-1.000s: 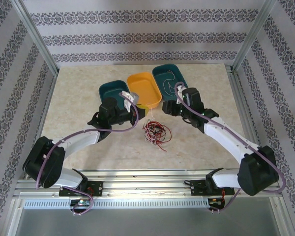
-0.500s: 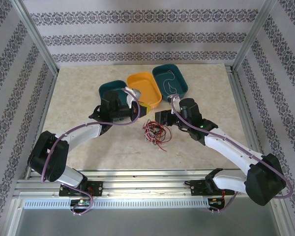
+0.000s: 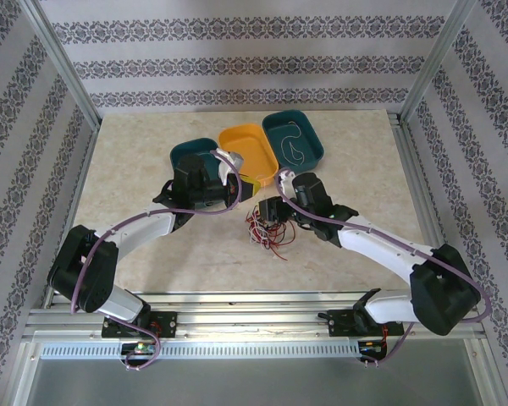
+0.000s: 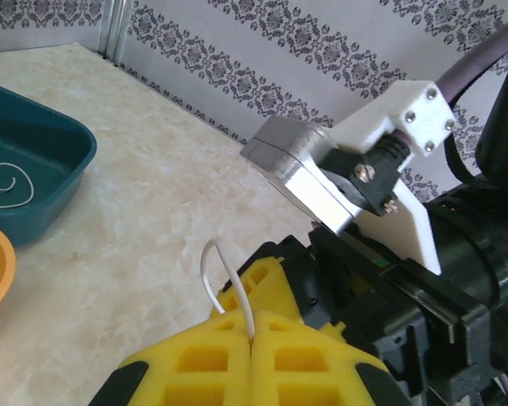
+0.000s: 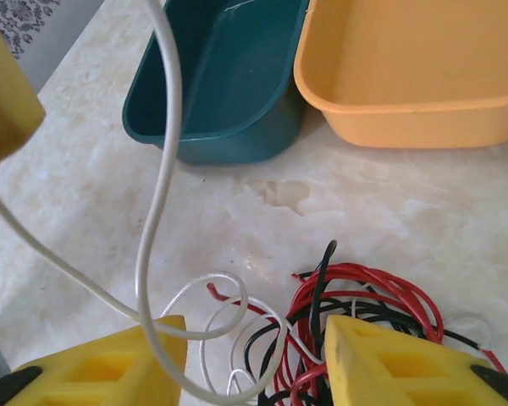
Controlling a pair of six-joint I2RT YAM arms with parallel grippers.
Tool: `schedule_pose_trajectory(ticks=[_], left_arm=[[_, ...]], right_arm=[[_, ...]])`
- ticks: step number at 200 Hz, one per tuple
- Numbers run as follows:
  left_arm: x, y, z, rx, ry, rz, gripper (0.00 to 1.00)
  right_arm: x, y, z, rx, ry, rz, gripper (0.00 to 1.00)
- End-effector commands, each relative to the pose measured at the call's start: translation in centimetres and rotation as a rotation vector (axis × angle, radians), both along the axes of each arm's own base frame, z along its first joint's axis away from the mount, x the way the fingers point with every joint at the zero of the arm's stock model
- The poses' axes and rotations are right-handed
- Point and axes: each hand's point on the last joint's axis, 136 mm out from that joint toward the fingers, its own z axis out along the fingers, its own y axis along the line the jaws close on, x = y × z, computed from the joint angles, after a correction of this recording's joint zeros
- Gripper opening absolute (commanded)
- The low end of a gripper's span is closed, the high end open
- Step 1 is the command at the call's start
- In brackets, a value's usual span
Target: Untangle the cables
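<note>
**Three trays, one knot.** Three trays stand in a row at the far side of the marbled surface [image 3: 118, 169]. One orange tray [image 3: 252, 150] is in the middle, with a teal tray [image 3: 186, 154] just beside its left flank and a second teal tray [image 3: 311, 135] just beside its right. A single white cable [image 3: 295, 150] lies curled inside the teal tray to the right of the orange one. One small tangle of cables [image 3: 267, 230], red, black and white, lies on the surface just in front of the orange tray; its strands are too knotted to count.

Two arms reach toward it. The left hand [image 4: 252, 326], raised near the orange tray's front left corner, has its yellow fingers pressed together, clamped on a thin white wire [image 4: 223, 275] that arcs up from between them. The right hand [image 5: 254, 338] hangs well above the tangle, in front of the orange tray. Its two fingers [image 5: 381, 364] stand well apart and grip nothing, with red, black and white loops lying between them. The white wire climbs from the heap and crosses in front of one right finger; whether it touches that finger cannot be told.
</note>
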Motion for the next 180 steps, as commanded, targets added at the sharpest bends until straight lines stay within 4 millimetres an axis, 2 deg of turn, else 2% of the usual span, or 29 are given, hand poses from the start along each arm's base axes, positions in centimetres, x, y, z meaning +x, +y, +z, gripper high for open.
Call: schedule_pose_trajectory(ticks=[1,27,50,76,88,97,113,126,136,180], left_arm=[[0.1,-0.2,1.5,-0.046,-0.011,-0.028,0.00],[0.1,-0.3,1.5,-0.053,-0.003,-0.030,0.00],[0.2,-0.2,1.7,-0.061,-0.006,-0.023,0.01],[0.4,0.2,1.9,-0.057,-0.016,0.011,0.15],[0.6,0.4,1.9,-0.050,-0.019,0.033,0.22],[0.6,0.7,1.6,-0.041,-0.013,0.049,0.32],[0.6,1.3,1.3,-0.035,-0.008,0.081,0.38],[0.8,2.1,1.0,-0.032,-0.005,0.123,0.54],[0.7,2.7,0.6,-0.026,-0.009,0.154,0.61],[-0.6,4.3,-3.2,0.086,0.018,0.196,0.63]], right_arm=[[1.5,0.9,2.5,0.055,-0.082,-0.029,0.43],[1.7,1.3,3.2,0.073,-0.107,-0.030,0.37],[1.7,1.3,3.4,0.074,-0.113,-0.034,0.17],[1.6,0.5,3.8,0.067,-0.128,-0.067,0.00],[1.5,0.1,4.3,0.069,-0.141,-0.082,0.00],[1.5,-0.3,4.7,0.066,-0.153,-0.096,0.00],[1.4,-1.1,5.5,0.058,-0.176,-0.124,0.00],[1.3,-1.7,6.2,0.054,-0.195,-0.143,0.00],[1.3,-2.1,6.8,0.051,-0.211,-0.158,0.00],[1.2,-3.5,9.9,0.051,-0.264,-0.219,0.00]])
